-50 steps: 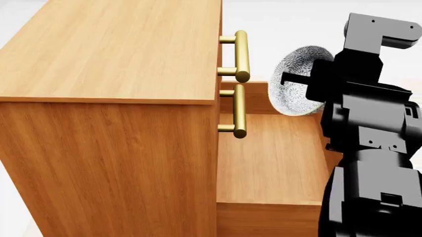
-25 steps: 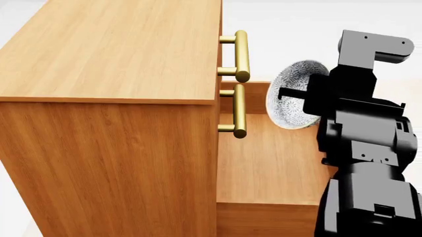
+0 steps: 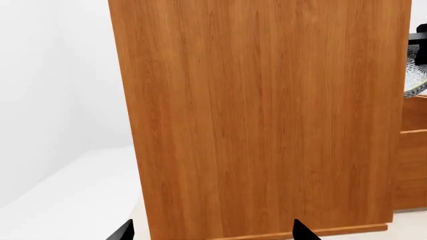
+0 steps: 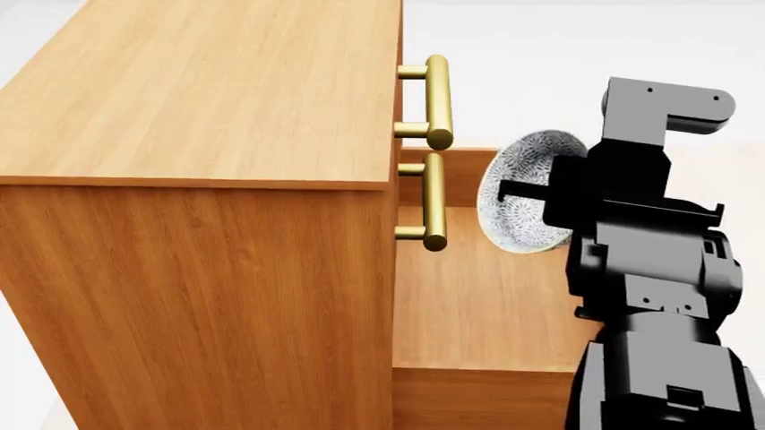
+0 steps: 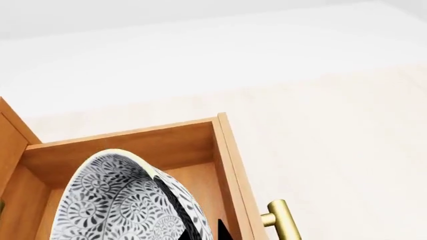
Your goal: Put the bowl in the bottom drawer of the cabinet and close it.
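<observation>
The bowl (image 4: 520, 202), blue-grey and white floral, hangs tipped on its side over the open bottom drawer (image 4: 490, 305). My right gripper (image 4: 517, 191) is shut on its rim, one finger inside and one outside. In the right wrist view the bowl (image 5: 120, 200) fills the near corner above the drawer's wooden tray (image 5: 133, 145), with my right gripper (image 5: 200, 227) pinching its wall. The cabinet (image 4: 215, 98) stands left of the drawer. My left gripper (image 3: 213, 235) is open, facing the cabinet's side panel (image 3: 267, 115) with nothing between its fingers. A sliver of the bowl (image 3: 415, 75) shows past the cabinet's edge.
Two brass bar handles (image 4: 436, 98) (image 4: 433, 202) of the shut upper drawers jut out close beside the bowl. The bottom drawer's own brass handle (image 5: 283, 220) sticks out from its front. Pale floor surrounds the cabinet.
My right arm has carried the bowl leftward and a little lower, further over the open drawer and nearer the brass handles. The cabinet and drawer have not moved.
</observation>
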Tool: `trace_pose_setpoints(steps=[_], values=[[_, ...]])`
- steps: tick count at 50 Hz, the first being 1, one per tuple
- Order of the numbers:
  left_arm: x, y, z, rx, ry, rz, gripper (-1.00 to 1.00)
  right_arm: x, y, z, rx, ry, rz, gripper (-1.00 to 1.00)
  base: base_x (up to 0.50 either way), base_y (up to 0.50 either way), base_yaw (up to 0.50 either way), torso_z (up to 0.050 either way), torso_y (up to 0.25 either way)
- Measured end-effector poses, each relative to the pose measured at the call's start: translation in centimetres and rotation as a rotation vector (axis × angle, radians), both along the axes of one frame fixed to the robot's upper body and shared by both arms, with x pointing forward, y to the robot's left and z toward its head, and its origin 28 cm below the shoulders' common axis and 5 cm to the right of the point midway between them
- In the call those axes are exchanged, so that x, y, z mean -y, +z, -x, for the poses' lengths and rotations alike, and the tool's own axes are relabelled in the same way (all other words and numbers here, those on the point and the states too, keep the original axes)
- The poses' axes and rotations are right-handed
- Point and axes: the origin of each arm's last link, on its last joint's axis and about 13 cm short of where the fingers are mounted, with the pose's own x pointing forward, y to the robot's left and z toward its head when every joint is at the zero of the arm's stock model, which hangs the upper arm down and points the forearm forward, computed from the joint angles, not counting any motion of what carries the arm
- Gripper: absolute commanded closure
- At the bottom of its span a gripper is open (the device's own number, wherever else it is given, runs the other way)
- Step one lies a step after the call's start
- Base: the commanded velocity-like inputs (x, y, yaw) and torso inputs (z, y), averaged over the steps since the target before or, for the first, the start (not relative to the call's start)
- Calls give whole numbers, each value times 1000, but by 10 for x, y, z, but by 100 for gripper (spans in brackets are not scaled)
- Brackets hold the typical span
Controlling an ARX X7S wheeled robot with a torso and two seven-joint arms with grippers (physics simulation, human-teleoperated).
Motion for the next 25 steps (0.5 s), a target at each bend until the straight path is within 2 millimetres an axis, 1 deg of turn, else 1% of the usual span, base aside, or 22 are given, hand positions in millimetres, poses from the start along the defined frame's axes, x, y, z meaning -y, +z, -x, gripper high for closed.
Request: trace_pose_setpoints(steps=[25], values=[[1,0,0,0,-1,0,-100,-3,-10,2,-22,35,-5,100,0,0,0,0,0]])
